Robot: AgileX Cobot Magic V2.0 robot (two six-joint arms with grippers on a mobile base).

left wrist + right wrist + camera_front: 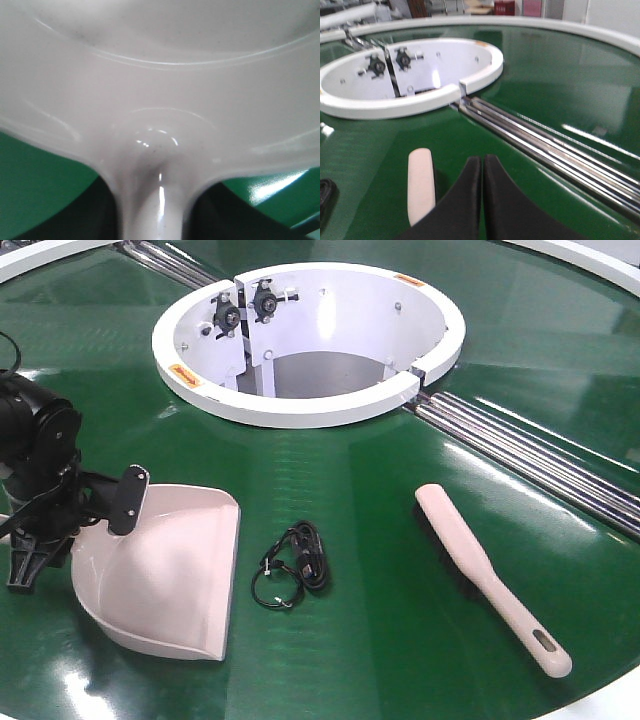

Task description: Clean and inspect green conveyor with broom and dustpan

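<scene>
Orange stickers (183, 373) on white ring (300, 405): print too small to read. Left gripper (75, 530) clamped on the dustpan (170, 580) handle, front left of green conveyor (400, 640). Right gripper (482, 195) pinched shut, empty, well higher than the broom (480, 570), which lies flat. Black cable bundle (295, 565) between the two tools. Steel rails (530, 455) behind the broom; bare belt around it.

white ring (300, 410) up top, two black knobs (265, 302) inside; steel rails (520, 450) run off it; coiled black cable (300, 562) lower down
</scene>
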